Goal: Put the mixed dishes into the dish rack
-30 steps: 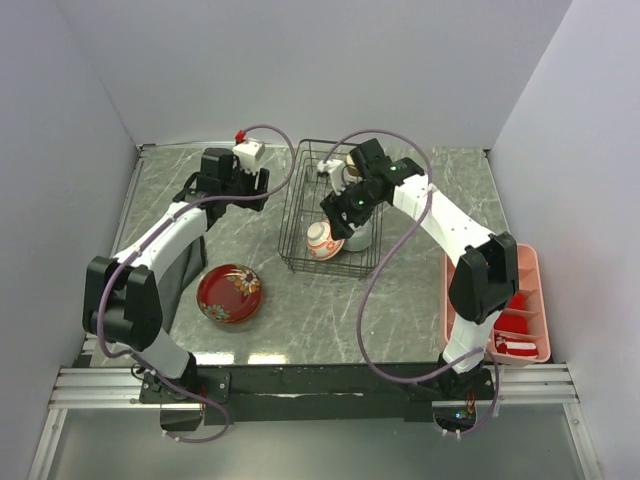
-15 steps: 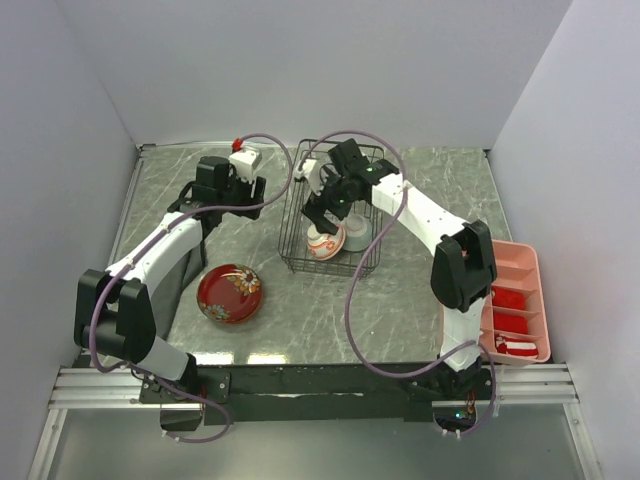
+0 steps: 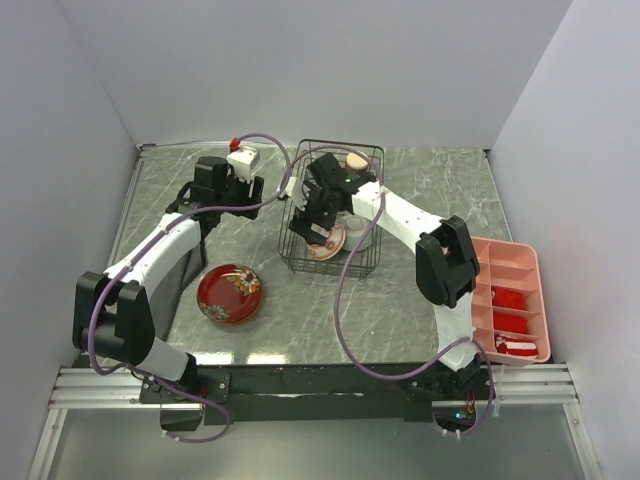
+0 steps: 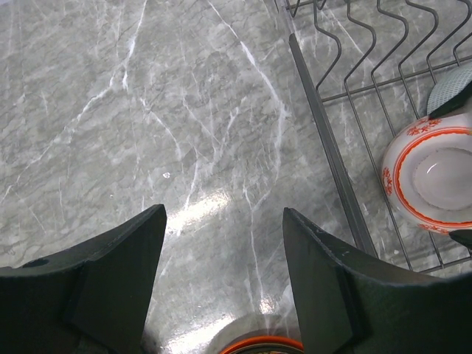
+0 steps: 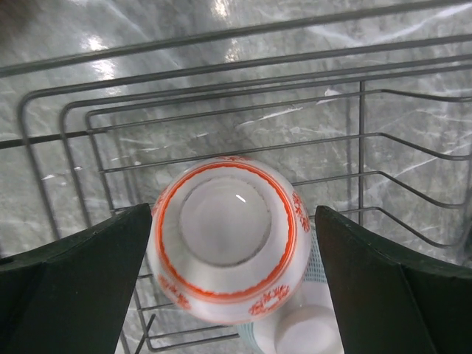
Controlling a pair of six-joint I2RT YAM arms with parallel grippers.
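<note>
Nearest you on the right, the pink compartment tray (image 3: 512, 268) sits at the edge of the tabletop (image 3: 400, 310), with red items in its near sections. At near left, the glossy red floral bowl (image 3: 230, 293) stands upright on the marble, outside the dish rack (image 3: 320, 268). The black cloth (image 3: 188, 272) lies just to its left, under your left arm. Farther in, at the centre, the rack holds three pieces. In its near end the white bowl with orange-red pattern (image 5: 225, 240) lies upturned on the wires, its base toward the right wrist camera. Your right hand (image 5: 230, 221) hangs directly over it with its fingers (image 5: 81, 280) spread wide, one to each side of the bowl, gripping nothing. Just right of that bowl is the pale mint-green bowl (image 4: 448, 88), mostly in plain sight in the top view. Left of the rack, your left hand (image 4: 221, 217) hovers over bare marble, its fingers well parted and empty. A sliver of orange-red rim (image 4: 258, 345) shows beneath it at the bottom edge of the left wrist view; what it belongs to cannot be told. Farthest, the small tan cup (image 3: 356, 160) rests in the rack's far right corner.
</note>
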